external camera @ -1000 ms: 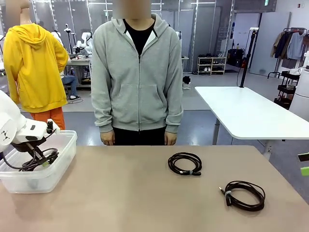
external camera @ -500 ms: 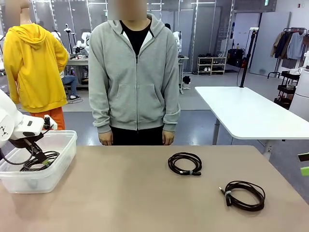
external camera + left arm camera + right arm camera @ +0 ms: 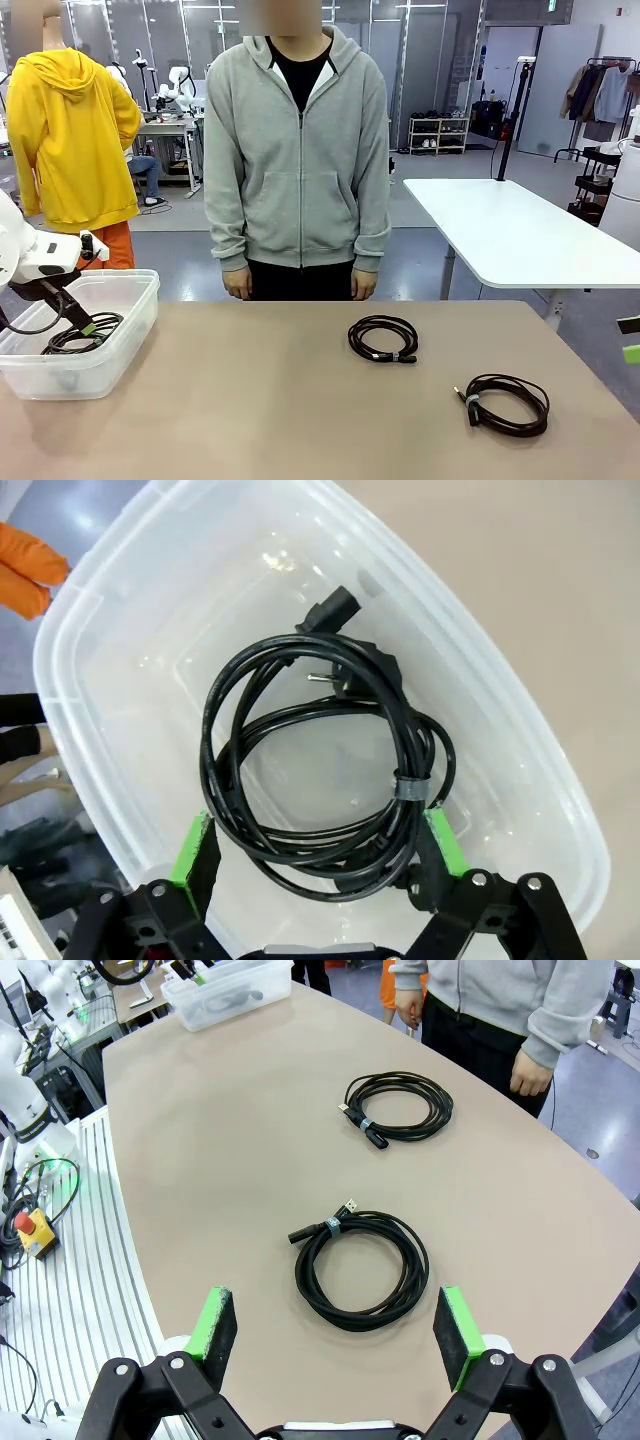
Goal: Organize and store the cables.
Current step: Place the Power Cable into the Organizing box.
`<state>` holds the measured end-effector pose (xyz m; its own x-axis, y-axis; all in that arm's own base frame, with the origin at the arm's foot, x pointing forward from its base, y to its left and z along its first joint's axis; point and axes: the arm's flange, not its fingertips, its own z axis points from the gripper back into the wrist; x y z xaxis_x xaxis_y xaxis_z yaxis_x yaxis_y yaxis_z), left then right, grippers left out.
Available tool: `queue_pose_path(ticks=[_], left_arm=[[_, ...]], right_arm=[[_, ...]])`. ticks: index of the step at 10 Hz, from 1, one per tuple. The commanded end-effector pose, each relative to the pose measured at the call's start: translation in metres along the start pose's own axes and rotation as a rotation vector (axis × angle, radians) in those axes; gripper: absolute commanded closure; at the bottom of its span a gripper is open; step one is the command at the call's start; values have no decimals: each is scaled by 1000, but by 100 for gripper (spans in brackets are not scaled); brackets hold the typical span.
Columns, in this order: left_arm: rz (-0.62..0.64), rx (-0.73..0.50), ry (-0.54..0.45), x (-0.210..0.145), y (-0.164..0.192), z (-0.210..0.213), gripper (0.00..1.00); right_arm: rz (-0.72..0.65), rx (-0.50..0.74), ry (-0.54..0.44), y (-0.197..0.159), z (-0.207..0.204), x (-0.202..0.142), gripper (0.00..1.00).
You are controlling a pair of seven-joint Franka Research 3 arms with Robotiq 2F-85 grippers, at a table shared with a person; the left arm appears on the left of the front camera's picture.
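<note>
A thick black power cable wound into a round coil [image 3: 262, 716] lies on the floor of a clear plastic storage bin [image 3: 520, 742]. A grey band binds its loops on one side, and two chunky black plugs sit at its edge, one showing metal pins. From the front, this coil [image 3: 84, 338] shows through the bin's wall [image 3: 112, 366] at the left end of the tan table [image 3: 250, 410].

The left gripper [image 3: 315, 842] points at a slant down into the bin. Its fingers are spread wide, with one green pad [image 3: 190, 846] at each side of the coil, and they grip nothing (whether a pad brushes the cord I cannot tell). In the front view the left gripper [image 3: 82, 322] reaches down below the bin's rim from the white arm at the left edge.

Two thinner black coiled cables lie flat on the open tabletop, well apart from the bin. One tied round coil [image 3: 383, 339] rests near the middle, and a slightly larger coil with a pale band and small connectors [image 3: 507, 404] lies nearer the robot's right.

The right gripper [image 3: 335, 1332] hangs high off to the side of this larger coil [image 3: 362, 1271], tilted down at the table. Its jaws are fully apart and empty. The middle coil [image 3: 400, 1107] lies farther on.

A person in a grey zip hoodie [image 3: 298, 160] stands at the far edge, arms hanging down.
</note>
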<state>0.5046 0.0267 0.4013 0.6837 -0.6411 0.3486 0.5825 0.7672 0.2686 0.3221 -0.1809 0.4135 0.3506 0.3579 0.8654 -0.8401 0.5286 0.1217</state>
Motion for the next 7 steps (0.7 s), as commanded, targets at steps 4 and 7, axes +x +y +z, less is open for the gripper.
queue_pose_path(ticks=[4,7], left_arm=[[-25,-6,-1,2,-3,-2,0],[-25,-6,-1,2,-3,-2,0]], right_arm=[[21,0,-15,-2,0,-1,0],[21,0,-15,-2,0,-1,0]])
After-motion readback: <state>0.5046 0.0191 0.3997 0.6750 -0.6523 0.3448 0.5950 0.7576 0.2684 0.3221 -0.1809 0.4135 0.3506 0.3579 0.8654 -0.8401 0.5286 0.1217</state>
